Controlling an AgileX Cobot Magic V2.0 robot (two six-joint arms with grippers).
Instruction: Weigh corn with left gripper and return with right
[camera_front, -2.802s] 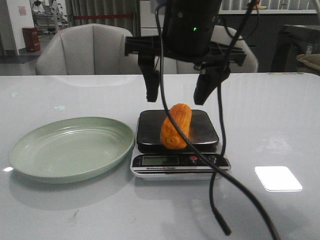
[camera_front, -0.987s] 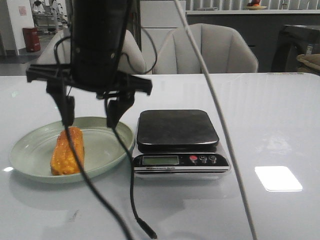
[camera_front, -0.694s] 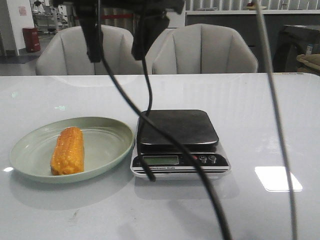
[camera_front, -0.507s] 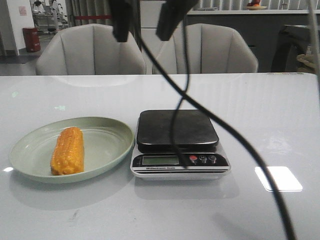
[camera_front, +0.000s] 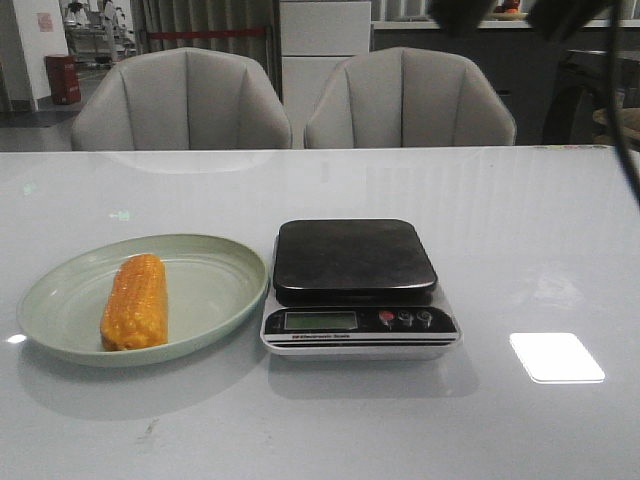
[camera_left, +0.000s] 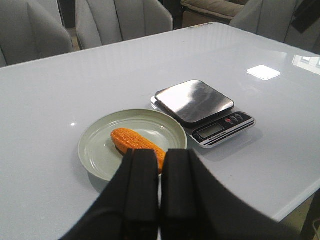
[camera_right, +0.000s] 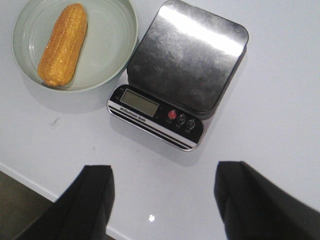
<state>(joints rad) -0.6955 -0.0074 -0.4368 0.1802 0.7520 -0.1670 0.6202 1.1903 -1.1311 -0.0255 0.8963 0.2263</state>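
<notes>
The orange-yellow corn (camera_front: 134, 301) lies on the pale green plate (camera_front: 215, 290) at the table's left; it also shows in the left wrist view (camera_left: 135, 142) and the right wrist view (camera_right: 63, 44). The black and silver scale (camera_front: 356, 258) beside the plate has a bare platform. My left gripper (camera_left: 160, 172) is shut and empty, well back from the plate. My right gripper (camera_right: 162, 192) is open and empty, high above the table's front edge near the scale (camera_right: 185, 70). In the front view only dark blurred parts of an arm show at the top right.
Two grey chairs (camera_front: 180, 100) stand behind the table. A bright light patch (camera_front: 556, 356) lies on the table to the right of the scale. The table's front edge (camera_right: 30, 182) shows in the right wrist view.
The corn went from the scale to the plate and was let go. The right arm then rose and swung right, almost out of the front view.
</notes>
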